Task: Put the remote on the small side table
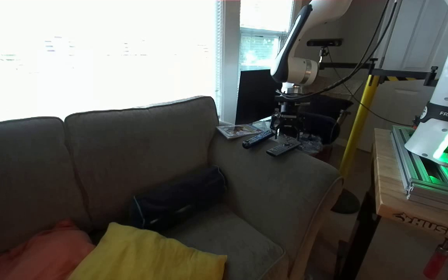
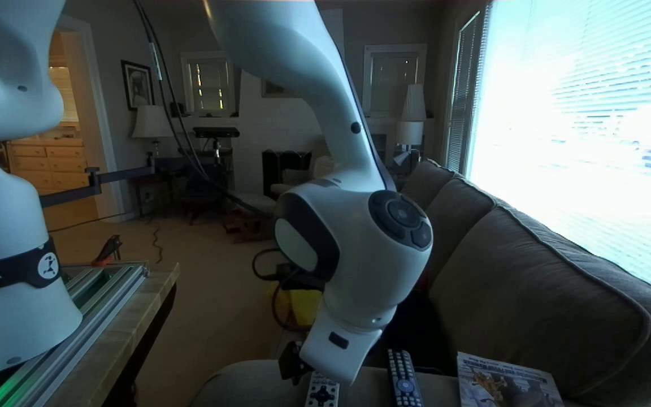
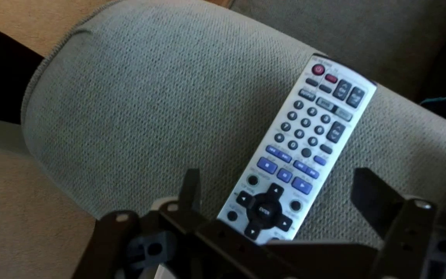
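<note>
The grey remote (image 3: 297,152) lies face up on the sofa arm (image 3: 138,97), its far end at the inner edge, and the gripper (image 3: 278,190) has its fingers parted to either side of the nearer half — poised, I judge, but holding nothing, so grasp, lift, carry and set-down all remain. Toward the window (image 1: 95,50), the black remote (image 1: 258,139) and magazine (image 1: 239,130) take up room; open cloth runs toward the sofa arm's rounded front — the small side table I cannot make out.
</note>
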### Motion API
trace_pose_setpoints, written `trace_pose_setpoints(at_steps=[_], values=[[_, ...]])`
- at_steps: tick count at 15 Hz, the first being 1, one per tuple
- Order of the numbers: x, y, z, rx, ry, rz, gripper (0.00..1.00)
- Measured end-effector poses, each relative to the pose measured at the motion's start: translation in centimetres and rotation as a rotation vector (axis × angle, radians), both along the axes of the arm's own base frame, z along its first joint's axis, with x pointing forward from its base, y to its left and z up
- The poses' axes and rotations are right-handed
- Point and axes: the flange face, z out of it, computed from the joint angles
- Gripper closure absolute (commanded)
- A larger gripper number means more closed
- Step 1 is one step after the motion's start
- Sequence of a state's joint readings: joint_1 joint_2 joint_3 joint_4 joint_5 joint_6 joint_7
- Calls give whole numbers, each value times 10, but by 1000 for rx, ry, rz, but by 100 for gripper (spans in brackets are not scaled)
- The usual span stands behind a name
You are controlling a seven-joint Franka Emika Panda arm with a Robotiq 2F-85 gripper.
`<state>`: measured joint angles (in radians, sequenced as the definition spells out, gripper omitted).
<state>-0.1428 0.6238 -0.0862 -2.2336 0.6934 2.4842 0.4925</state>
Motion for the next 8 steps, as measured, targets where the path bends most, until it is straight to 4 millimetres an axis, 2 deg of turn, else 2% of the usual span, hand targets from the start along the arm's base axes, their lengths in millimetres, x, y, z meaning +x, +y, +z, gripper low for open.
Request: trace_pose_setpoints(at_steps=[3,8], values=[[1,-9,-15,-28,-11,-42,0],[-3,-11,-19,-27,-23,-132,0]])
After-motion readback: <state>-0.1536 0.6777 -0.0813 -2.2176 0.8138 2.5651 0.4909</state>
